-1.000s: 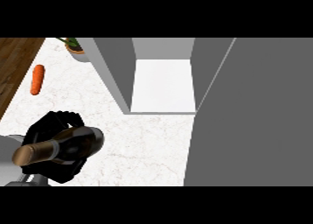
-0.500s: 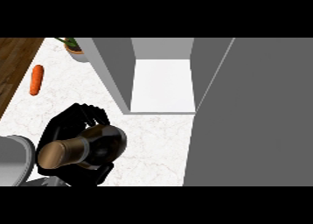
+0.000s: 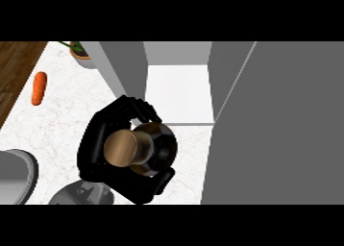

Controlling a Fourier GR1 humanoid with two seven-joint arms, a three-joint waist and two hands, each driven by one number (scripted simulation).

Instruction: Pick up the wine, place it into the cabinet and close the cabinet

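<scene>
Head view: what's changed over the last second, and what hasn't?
The left hand, fingers curled round the wine bottle, has carried it rightward and a little farther away, towards the open cabinet. Nothing was newly grasped or released. The carrot and potted plant stayed put.

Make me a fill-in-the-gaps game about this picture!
The left hand is curled round the ___ bottle.
The carrot is coloured ___.
The cabinet stands ___.
Missing words: wine, orange, open.
</scene>
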